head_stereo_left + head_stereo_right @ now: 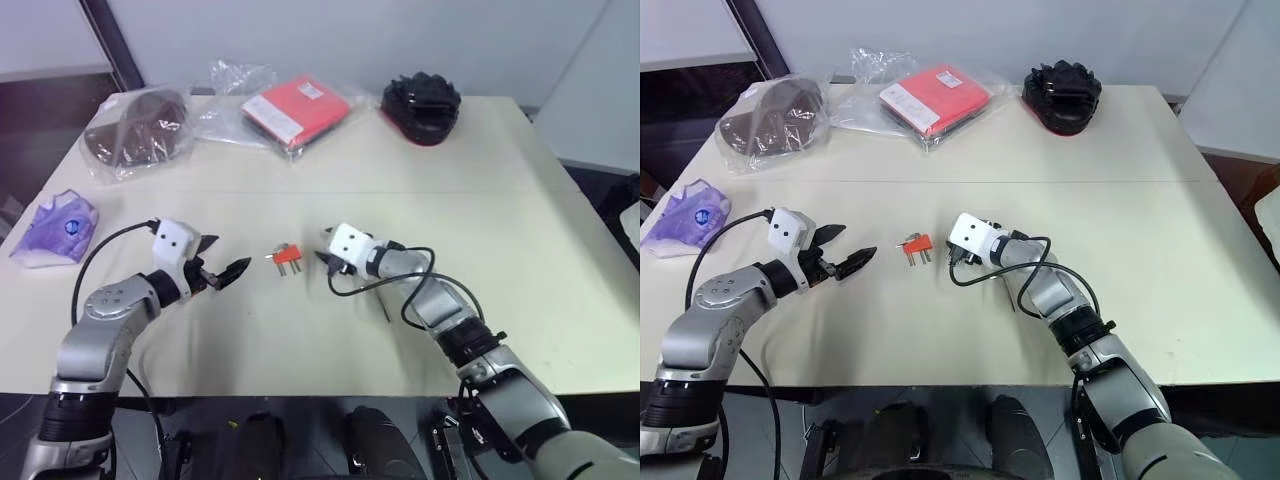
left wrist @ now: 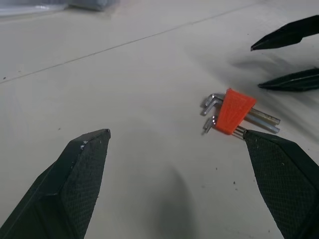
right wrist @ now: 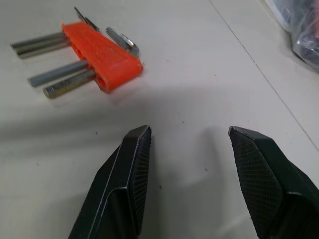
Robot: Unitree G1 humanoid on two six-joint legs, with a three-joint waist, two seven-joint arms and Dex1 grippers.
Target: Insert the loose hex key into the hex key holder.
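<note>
Holder [image 1: 289, 258] of orange-red plastic lies flat near the middle of the pale surface [image 1: 560, 300], a small wedge-shaped block with grey metal keys running through it; their straight shafts stick out toward the near edge and their bent ends toward the far edge, while its long axis runs roughly left to right. The left claw [image 1: 222, 263] hovers just to its left with its textured black fingers spread wide and nothing between them; the right claw [image 3: 187, 164] sits just to its right, jaws partly parted and empty. A thin dark rod [image 1: 385, 308], perhaps the loose hex key, lies beside the right forearm, partly hidden. Along the far edge rest a crinkled clear bag with a flat red packet [image 1: 295, 108], a bagged brown item [image 1: 137, 132] and a black object [image 1: 421, 105]; a purple packet [image 1: 58, 228] sits at the left edge.
</note>
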